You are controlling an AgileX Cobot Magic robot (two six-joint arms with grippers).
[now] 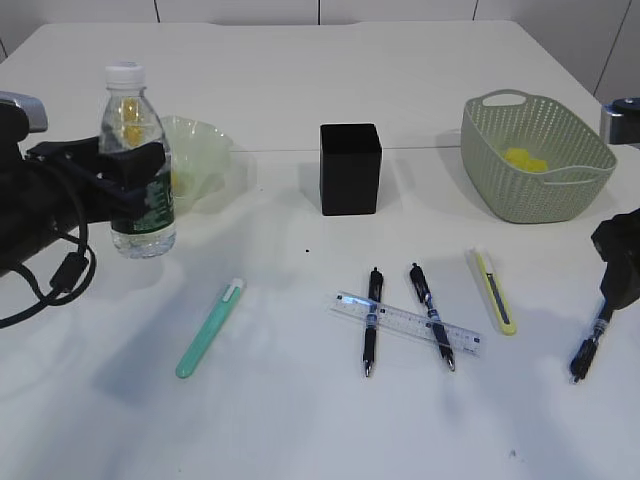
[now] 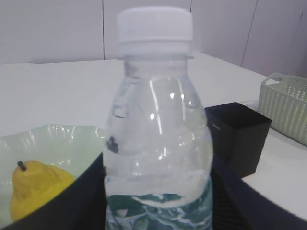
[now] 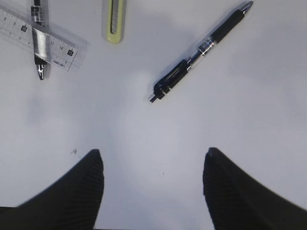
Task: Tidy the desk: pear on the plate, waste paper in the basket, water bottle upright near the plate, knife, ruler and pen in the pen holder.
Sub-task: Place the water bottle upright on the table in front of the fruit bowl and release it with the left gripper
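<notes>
The left gripper (image 1: pixel 135 165) has its black, ribbed jaws closed around the bottle (image 1: pixel 136 160), which is held upright above the table (image 1: pixel 300 420). The bottle is clear, ridgeless plastic with a white screw cap and a green-and-white label low on its body; it holds water. Just behind it sits the plate (image 1: pixel 205 150), a translucent pale-green dish with a wavy rim, and in it the pear (image 2: pixel 36 187), yellow, smooth, with a short dark stem.

The right gripper (image 3: pixel 151 189) hangs with its two dark, finely grooved jaws spread wide over bare tabletop, holding nothing. Just ahead of it lies a pen (image 3: pixel 201 48), black with a clear middle section and a metal tip.

Further left a flat, transparent ruler (image 1: pixel 407 323) lies across two more black pens (image 1: pixel 371 320), resting on both. A slim yellow-green knife (image 1: pixel 493 290) lies beside them, and a mint-green knife (image 1: pixel 210 328) lies apart on the left.

The holder (image 1: pixel 350 168) is a matte black cube at the table's middle. The basket (image 1: pixel 535 155) is pale green woven-look plastic, oval with handle slots, and has crumpled yellow paper (image 1: pixel 525 158) inside.
</notes>
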